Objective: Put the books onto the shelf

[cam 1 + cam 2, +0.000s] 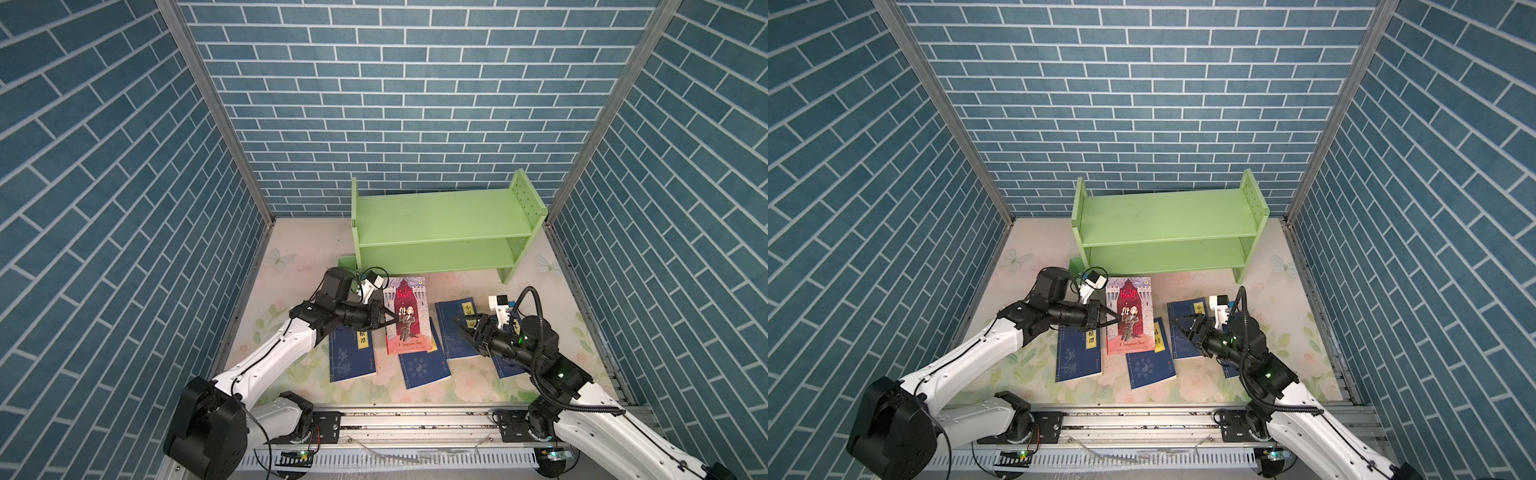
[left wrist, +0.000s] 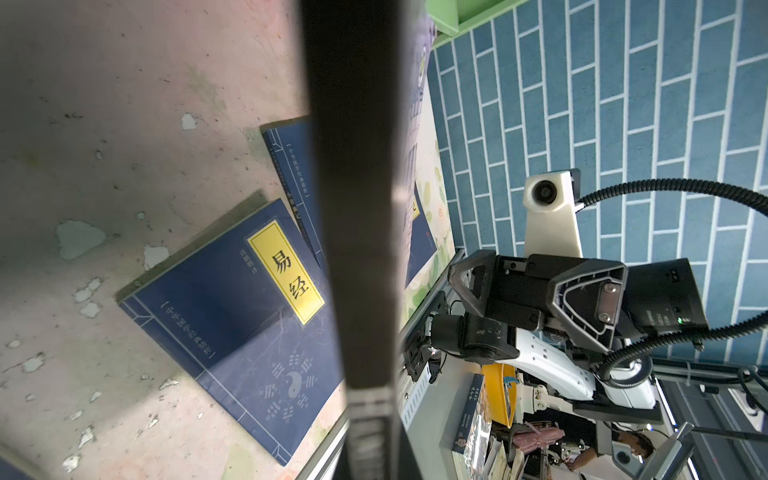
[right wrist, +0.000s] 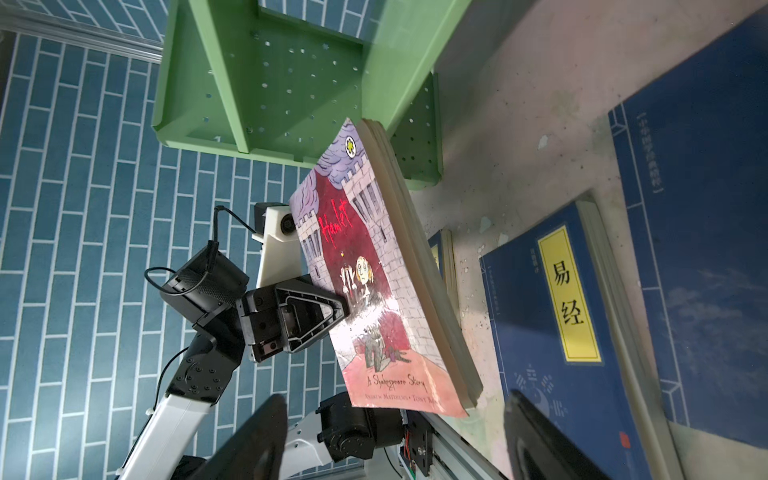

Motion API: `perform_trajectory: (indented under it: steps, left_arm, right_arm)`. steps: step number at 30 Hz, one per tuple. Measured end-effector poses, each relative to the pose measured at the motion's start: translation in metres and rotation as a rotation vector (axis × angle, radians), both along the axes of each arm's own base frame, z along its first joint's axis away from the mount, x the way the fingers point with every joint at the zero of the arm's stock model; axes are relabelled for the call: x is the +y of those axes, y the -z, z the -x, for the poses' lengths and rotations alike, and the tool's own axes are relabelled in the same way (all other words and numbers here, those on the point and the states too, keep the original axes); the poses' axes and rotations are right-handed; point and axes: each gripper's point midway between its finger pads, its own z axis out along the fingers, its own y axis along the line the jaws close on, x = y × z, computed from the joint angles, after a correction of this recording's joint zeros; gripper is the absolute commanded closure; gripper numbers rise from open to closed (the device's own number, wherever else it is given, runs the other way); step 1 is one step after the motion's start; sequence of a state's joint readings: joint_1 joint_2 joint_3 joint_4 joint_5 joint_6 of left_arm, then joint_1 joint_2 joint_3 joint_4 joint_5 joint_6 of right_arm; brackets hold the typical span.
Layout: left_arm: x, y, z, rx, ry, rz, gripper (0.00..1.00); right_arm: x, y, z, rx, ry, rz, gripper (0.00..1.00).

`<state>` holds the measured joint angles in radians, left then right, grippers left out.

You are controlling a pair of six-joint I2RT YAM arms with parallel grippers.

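The left gripper (image 1: 391,321) clamps the Hamlet book (image 1: 411,332) upright, mid-frame in both top views. The right gripper (image 1: 461,328) gapes empty. Both wrist views read "易经" on a blue book (image 3: 569,299); from above that label is half hidden.

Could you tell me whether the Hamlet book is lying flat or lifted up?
Lifted and tilted: the left gripper is shut on the Hamlet book at its edge, holding it over a blue book.

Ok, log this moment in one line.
left gripper: shut on Hamlet book, tilted up | right gripper: open, empty | green shelf: no books seen
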<state>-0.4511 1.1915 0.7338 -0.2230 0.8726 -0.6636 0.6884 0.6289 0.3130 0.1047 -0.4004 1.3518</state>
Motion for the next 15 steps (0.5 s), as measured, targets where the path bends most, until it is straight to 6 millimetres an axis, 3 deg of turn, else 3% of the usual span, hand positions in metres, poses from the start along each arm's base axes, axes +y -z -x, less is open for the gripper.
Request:
perform_trajectory:
  steps: [6,15]
  left_arm:
    - [-0.008,0.003,-0.014,0.091,-0.052,0.036,1.0]
    - [-0.016,-0.019,-0.031,0.078,-0.103,0.112,1.0]
  right_arm:
    - [0.033,0.028,0.011,0.118,-0.05,0.039,0.2]
    - [0.066,0.002,0.024,-0.001,-0.026,-0.046,0.19]
